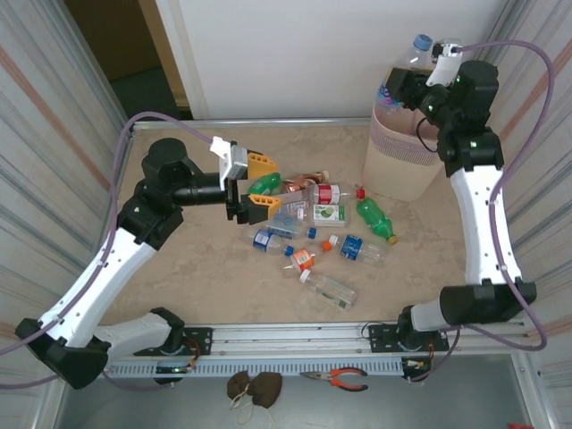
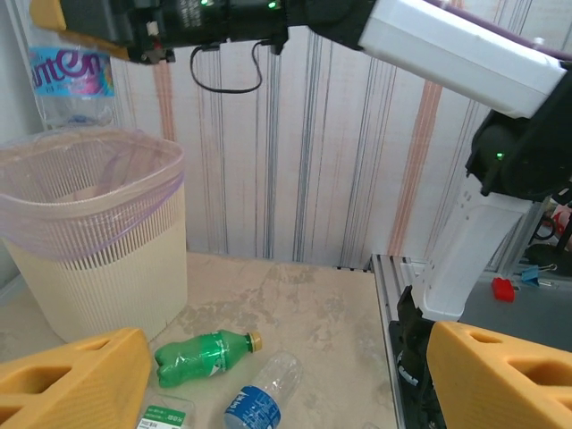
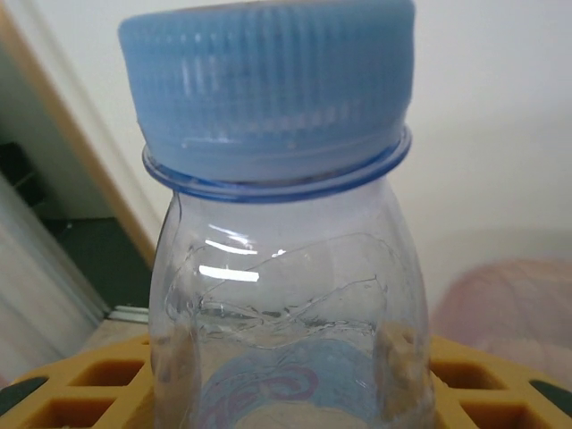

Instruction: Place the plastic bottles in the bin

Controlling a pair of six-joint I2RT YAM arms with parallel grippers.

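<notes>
Now my right gripper (image 1: 414,71) clenches a blue-capped bottle (image 3: 286,268) upright just above the bin (image 1: 402,170) at upper right, while my left gripper (image 1: 255,185) hangs released over the scattered bottles (image 1: 328,214).

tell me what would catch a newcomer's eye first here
First, the right gripper holding a clear blue-capped bottle cap up over the beige bin with its pink liner, at the far right of the table. Next, the heap of plastic bottles lying mid-table, with the left gripper, jaws open, at the heap's left edge.
</notes>
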